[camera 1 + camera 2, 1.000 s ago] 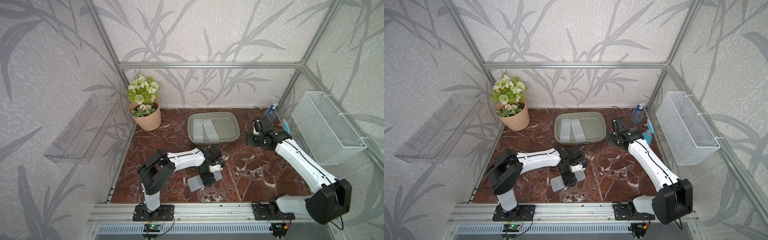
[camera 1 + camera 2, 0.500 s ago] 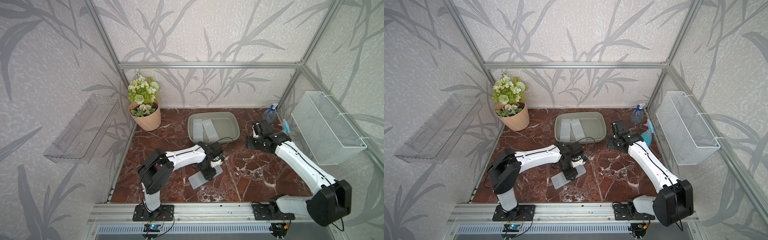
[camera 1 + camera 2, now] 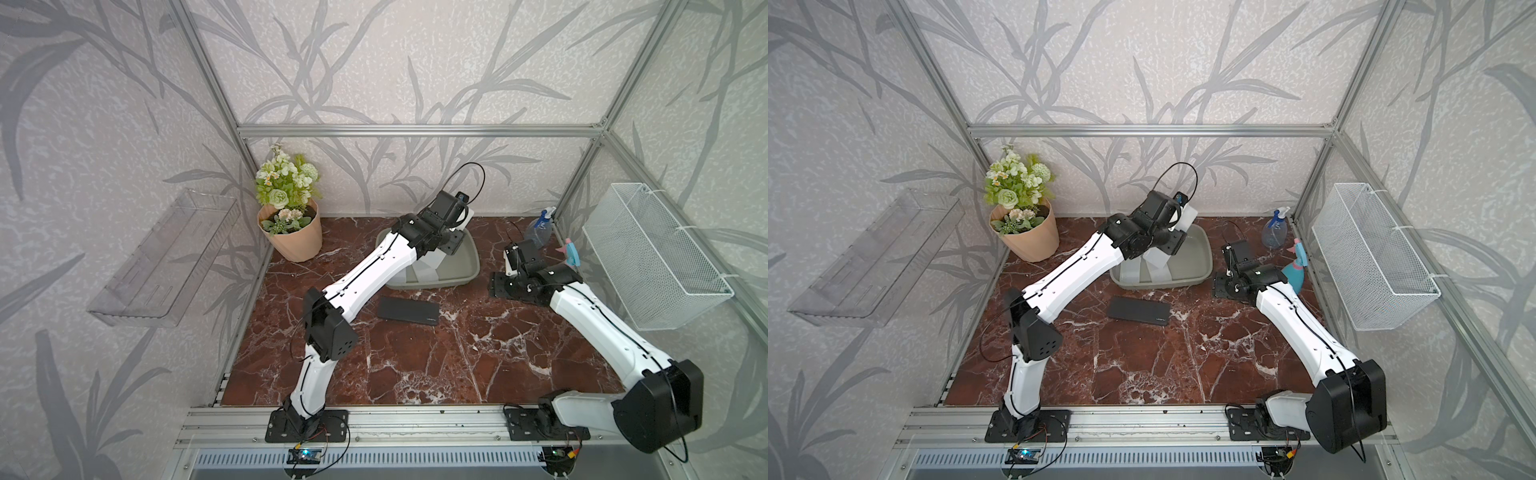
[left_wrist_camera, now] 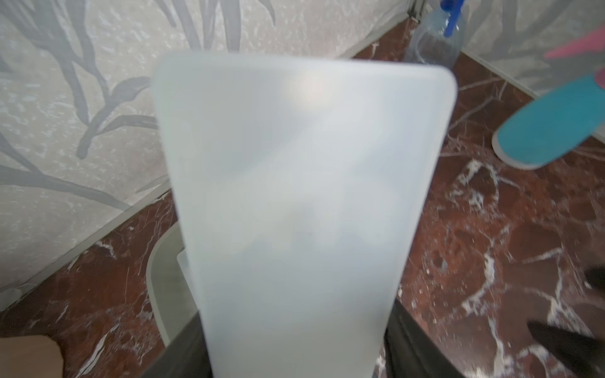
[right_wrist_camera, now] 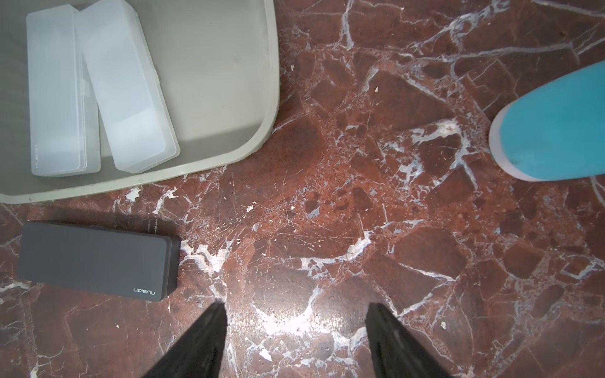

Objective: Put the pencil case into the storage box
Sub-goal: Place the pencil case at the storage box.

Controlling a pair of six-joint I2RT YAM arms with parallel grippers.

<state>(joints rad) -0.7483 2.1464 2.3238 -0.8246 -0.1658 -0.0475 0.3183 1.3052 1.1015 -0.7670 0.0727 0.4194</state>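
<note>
- You get the frosted pencil case [image 4: 301, 196] blurred, its near end cut off; the left arm [image 3: 374, 270] hides part of the storage box [image 3: 467, 259].
- Left gripper [image 4: 294, 353] clamps that case aloft above the box.
- Box holds two frosted cases [image 5: 62, 91]; black case [image 5: 98, 258] lies at its 6 o'clock.
- Right gripper [image 5: 296, 314] gapes empty at its 3 o'clock.

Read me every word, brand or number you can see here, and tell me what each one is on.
"nusign": on the dark pencil case lying on the table, near one corner.
"nusign", faint: on one clear case in the storage box.
Print on the dark pencil case in both top views: too small to read.
The frosted case in the left claw: blurred, nothing legible.
</note>
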